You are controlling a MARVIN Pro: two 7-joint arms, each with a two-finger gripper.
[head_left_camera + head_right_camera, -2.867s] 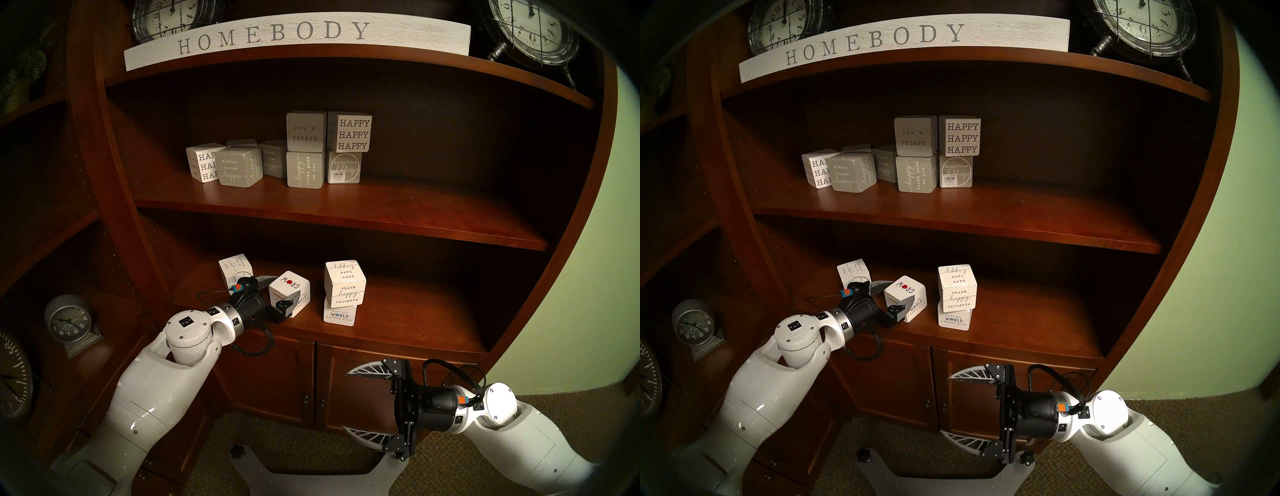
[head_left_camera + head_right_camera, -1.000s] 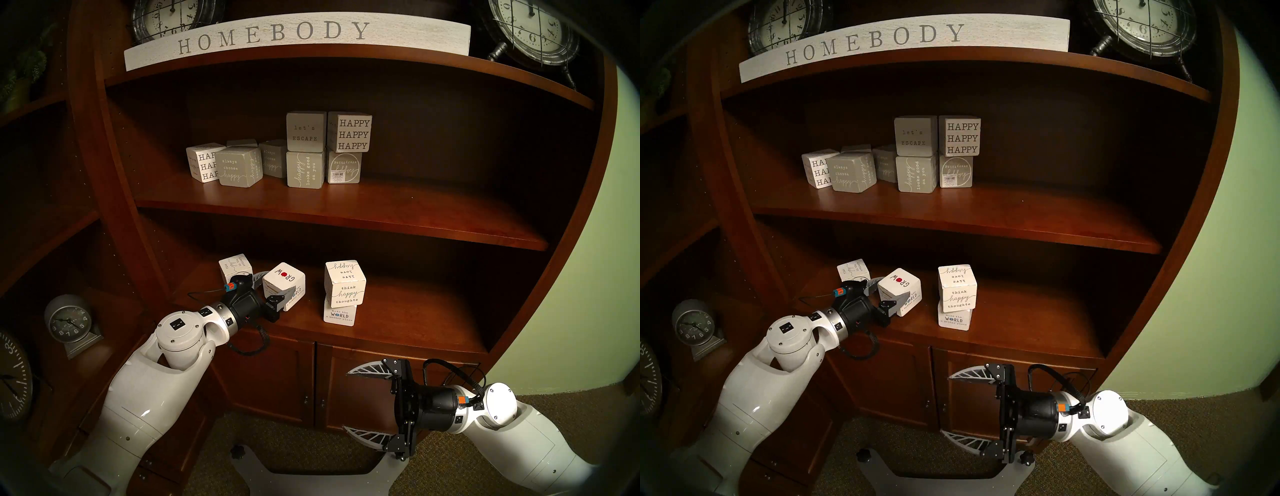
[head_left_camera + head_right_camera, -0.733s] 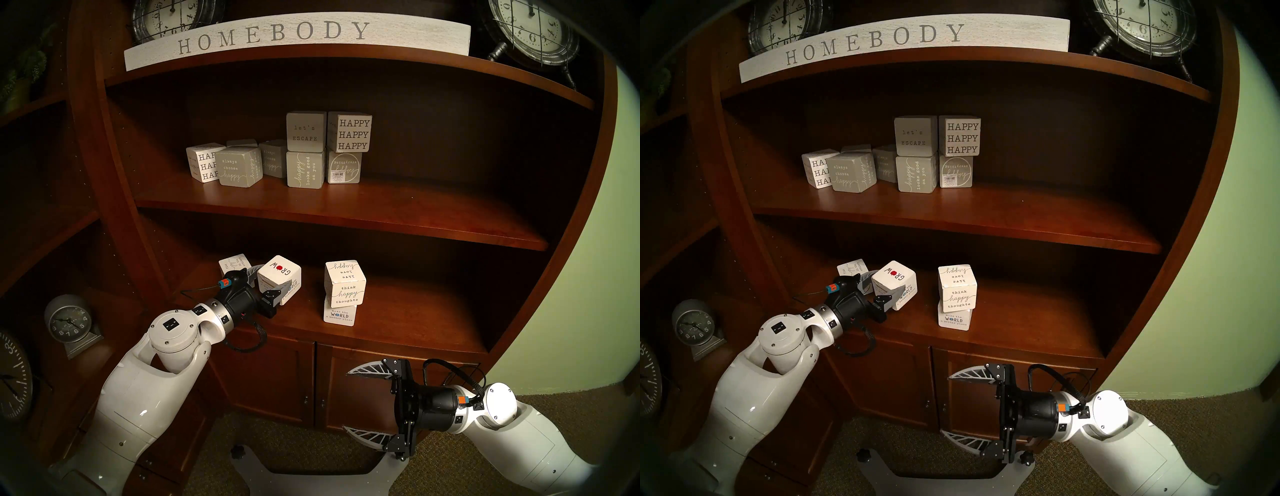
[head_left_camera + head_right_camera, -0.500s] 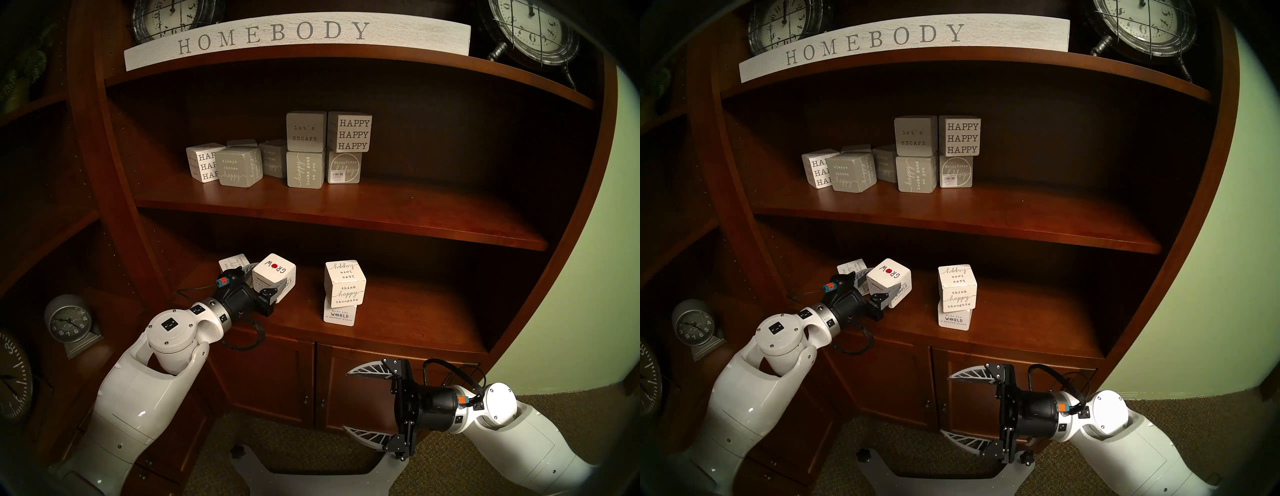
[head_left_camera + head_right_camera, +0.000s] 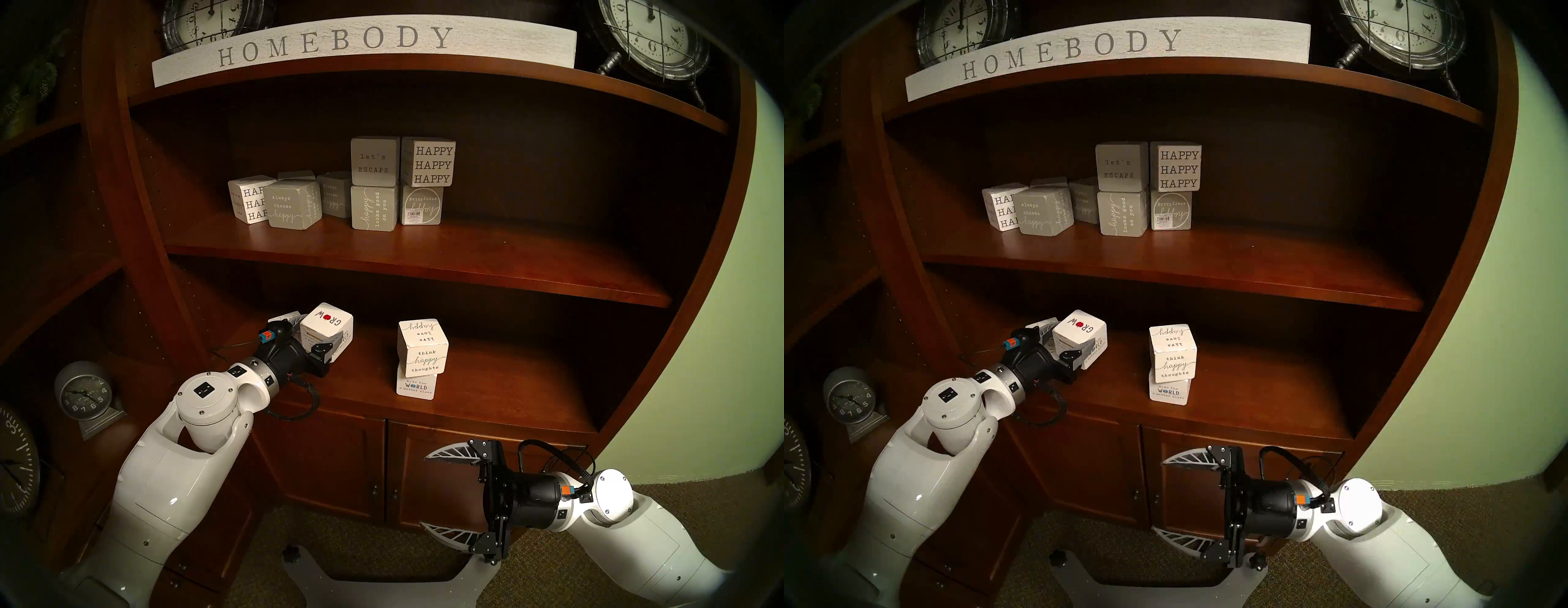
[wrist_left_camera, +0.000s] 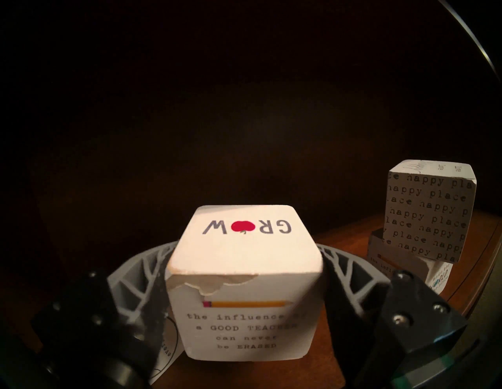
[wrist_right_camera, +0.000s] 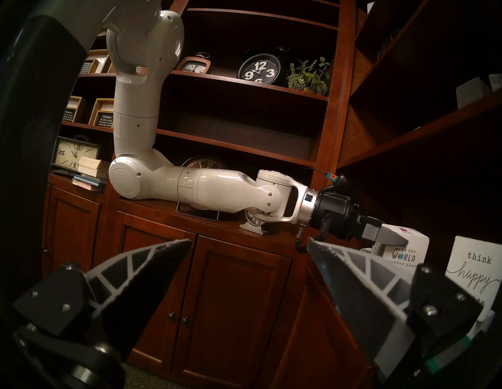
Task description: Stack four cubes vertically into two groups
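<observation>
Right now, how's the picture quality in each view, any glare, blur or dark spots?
Head views: dim and warm, fisheye-bowed shelves, glare on the right arm's wrist cap. Left wrist view: background nearly black, the GROW cube bright, the fingers blurred. Right wrist view: sharp on the far shelves, its own fingers soft, the left edge dark.

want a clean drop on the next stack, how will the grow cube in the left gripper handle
The grow cube looks rigid with flat faces, so it should sit steady and not roll. Its peeling paper edge hints at a fragile surface. The left gripper pinches smooth sides, so slipping seems possible.
</observation>
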